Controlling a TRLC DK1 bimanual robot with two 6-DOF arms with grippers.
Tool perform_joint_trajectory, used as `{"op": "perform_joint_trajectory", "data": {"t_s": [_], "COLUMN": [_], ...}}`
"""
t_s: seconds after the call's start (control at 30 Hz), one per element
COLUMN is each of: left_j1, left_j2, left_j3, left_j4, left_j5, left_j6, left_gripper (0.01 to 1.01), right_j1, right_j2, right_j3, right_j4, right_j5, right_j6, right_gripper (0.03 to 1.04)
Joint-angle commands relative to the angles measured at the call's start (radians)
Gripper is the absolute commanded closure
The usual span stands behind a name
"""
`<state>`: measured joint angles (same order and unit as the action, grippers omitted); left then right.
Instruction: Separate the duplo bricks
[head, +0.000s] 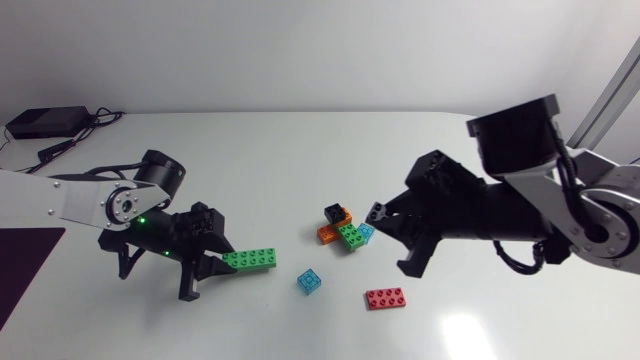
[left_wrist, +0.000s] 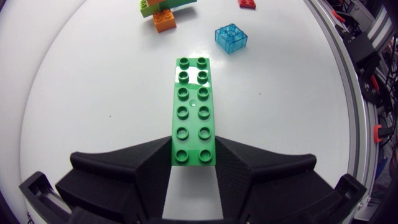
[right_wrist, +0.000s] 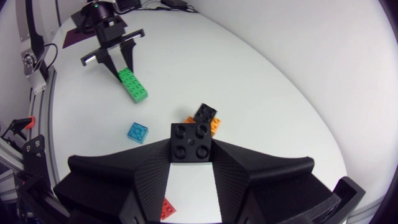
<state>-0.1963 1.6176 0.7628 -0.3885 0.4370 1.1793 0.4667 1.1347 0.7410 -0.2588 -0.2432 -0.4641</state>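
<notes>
My left gripper is shut on one end of a long green brick, which lies low over the table and points toward the middle. In the left wrist view the green brick runs straight ahead from between the fingers. My right gripper is shut on a small black brick, held just right of a cluster of black, orange, green and pale blue bricks still joined together. The cluster lies just ahead of the held black brick.
A clear blue brick and a flat red brick lie loose near the front of the table. A black box with cables sits at the back left, and a dark mat at the left edge.
</notes>
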Motion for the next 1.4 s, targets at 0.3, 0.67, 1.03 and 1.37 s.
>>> {"op": "perform_joint_trajectory", "data": {"t_s": [0.3, 0.67, 1.03, 1.37], "left_j1": [-0.029, -0.091, -0.238, -0.342], "left_j2": [0.097, -0.047, 0.166, 0.306], "left_j3": [-0.022, 0.101, 0.397, 0.535], "left_j4": [0.062, 0.057, 0.069, 0.062], "left_j5": [-0.07, -0.066, -0.055, -0.043], "left_j6": [-0.027, -0.218, -0.553, -0.685], "left_gripper": [0.379, 0.123, 0.113, 0.115], "right_j1": [-0.29, -0.482, -0.542, -0.54], "right_j2": [-0.064, 0.033, 0.155, 0.278], "right_j3": [-0.164, -0.253, -0.315, -0.287], "right_j4": [0.027, 0.118, 0.156, 0.179], "right_j5": [-0.004, 0.01, 0.05, 0.074], "right_j6": [-0.028, -0.048, -0.088, -0.087], "right_gripper": [0.78, 0.78, 0.77, 0.54]}}
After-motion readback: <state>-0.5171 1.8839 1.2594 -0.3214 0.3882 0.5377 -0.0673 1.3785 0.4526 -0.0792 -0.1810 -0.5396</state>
